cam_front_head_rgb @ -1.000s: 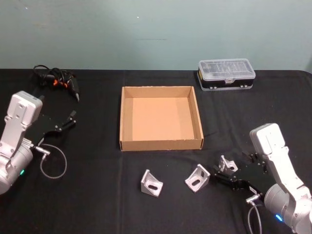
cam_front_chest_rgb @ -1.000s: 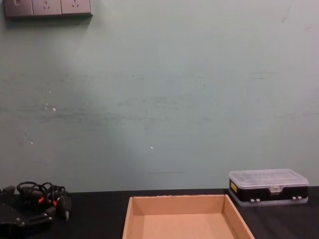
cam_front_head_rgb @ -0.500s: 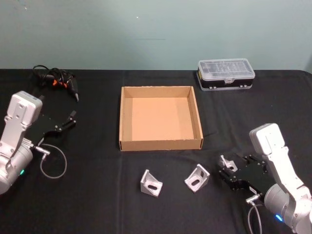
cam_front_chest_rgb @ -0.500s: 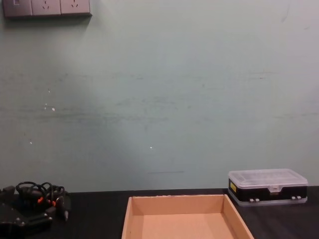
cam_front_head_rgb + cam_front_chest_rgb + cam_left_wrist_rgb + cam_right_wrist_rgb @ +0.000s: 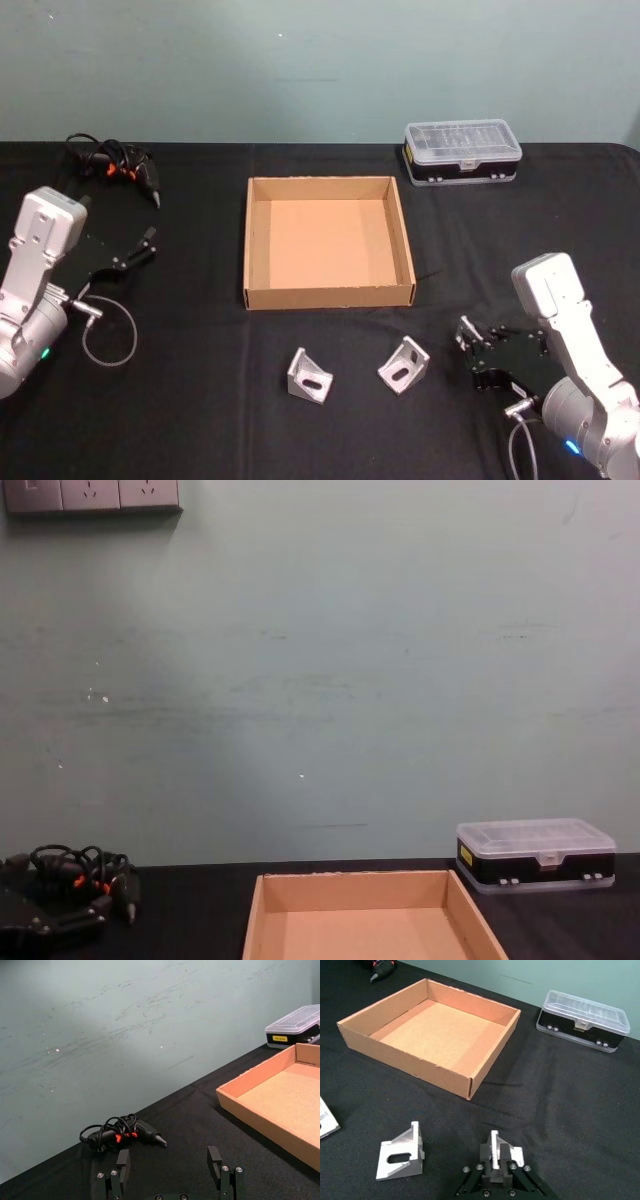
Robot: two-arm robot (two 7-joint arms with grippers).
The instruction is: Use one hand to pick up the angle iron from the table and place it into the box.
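Observation:
My right gripper (image 5: 472,342) is low over the black table (image 5: 200,400), front right of the box, and is shut on a silver angle iron (image 5: 466,329). In the right wrist view the angle iron (image 5: 493,1142) stands pinched between the black fingers (image 5: 485,1152). Two more angle irons (image 5: 310,375) (image 5: 404,365) lie on the table in front of the box; the nearer one (image 5: 400,1157) lies left of my right gripper (image 5: 495,1156). The tan cardboard box (image 5: 330,296) (image 5: 410,1067) sits mid-table with nothing in it. My left gripper (image 5: 168,1165) (image 5: 146,245) is open, parked at the left.
A black plastic case with a clear lid (image 5: 463,150) (image 5: 582,1020) stands at the back right. A coiled black cable with an orange-marked tool (image 5: 115,165) (image 5: 122,1132) lies at the back left. A cable loop (image 5: 108,340) hangs by the left arm.
My right gripper has closed on the angle iron without moving from its place. The left arm and the two loose angle irons have not moved.

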